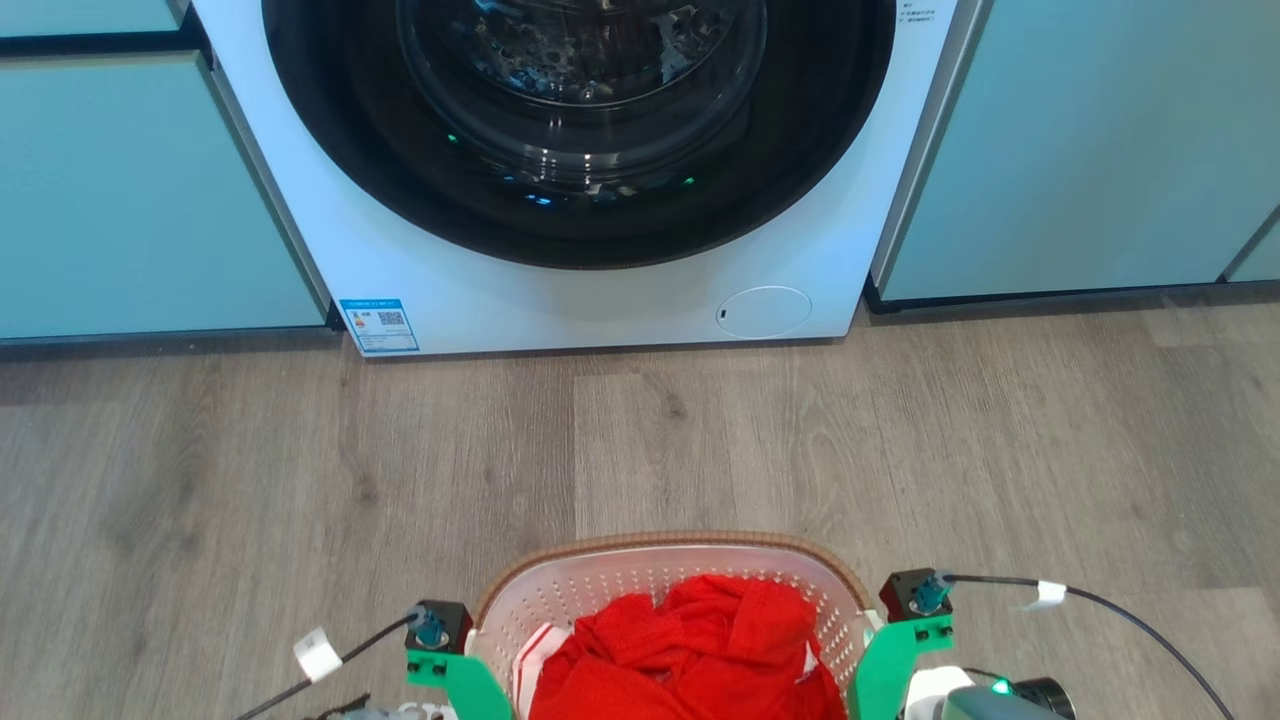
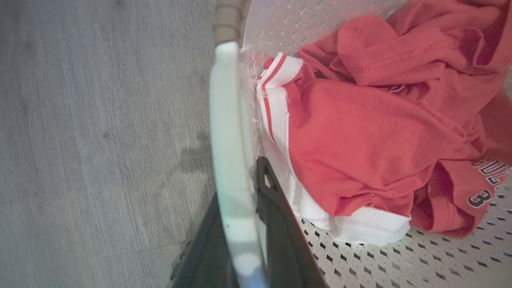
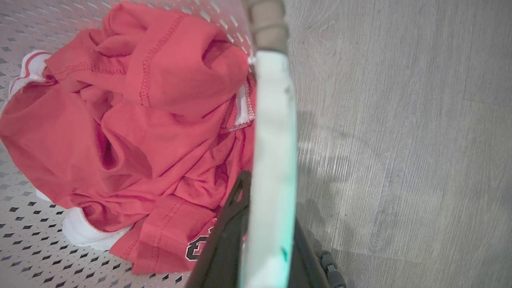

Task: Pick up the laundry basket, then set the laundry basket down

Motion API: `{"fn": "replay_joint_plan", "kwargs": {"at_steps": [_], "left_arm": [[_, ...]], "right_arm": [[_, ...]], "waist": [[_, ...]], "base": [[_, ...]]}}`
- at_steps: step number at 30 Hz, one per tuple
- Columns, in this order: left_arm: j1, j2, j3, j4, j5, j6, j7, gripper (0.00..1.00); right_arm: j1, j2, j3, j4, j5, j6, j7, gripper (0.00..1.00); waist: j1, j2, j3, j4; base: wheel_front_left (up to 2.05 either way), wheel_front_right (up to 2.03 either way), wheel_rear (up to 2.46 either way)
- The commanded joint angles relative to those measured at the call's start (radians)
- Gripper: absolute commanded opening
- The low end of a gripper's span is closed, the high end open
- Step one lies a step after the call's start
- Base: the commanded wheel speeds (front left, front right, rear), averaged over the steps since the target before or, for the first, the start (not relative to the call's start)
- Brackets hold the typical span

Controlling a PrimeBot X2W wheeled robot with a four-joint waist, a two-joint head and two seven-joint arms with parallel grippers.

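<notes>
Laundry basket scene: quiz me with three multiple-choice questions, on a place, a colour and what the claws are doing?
1. Where is the laundry basket from the washing machine? A) inside B) on top C) in front
2. Main colour of the clothing in it? A) blue B) red C) green
3. The left claw and right claw are: A) each shut on a handle B) hanging open C) pulling out a shirt
Answers: C, the machine stands beyond the basket; B, red fabric with white trim; A, dark fingers clamp each white handle.
</notes>
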Motion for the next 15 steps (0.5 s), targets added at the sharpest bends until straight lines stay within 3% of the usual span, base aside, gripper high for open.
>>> {"fn": "replay_joint_plan", "kwargs": {"at_steps": [1, 15], "left_arm": [[-0.030, 0.018, 0.006, -0.001, -0.005, 0.010, -0.010, 0.00], [-0.032, 0.018, -0.012, 0.006, -0.017, 0.015, -0.012, 0.00]], "right_arm": [[-0.035, 0.016, 0.017, -0.016, 0.003, 0.007, -0.017, 0.00], [-0.048, 0.016, 0.057, -0.009, 0.031, 0.007, -0.029, 0.00]], "waist": [[0.0001, -0.0001, 0.000, 0.000], [0.0001, -0.0001, 0.012, -0.004]], "base": [[0.00, 0.00, 0.00], [0.00, 0.00, 0.00]]}}
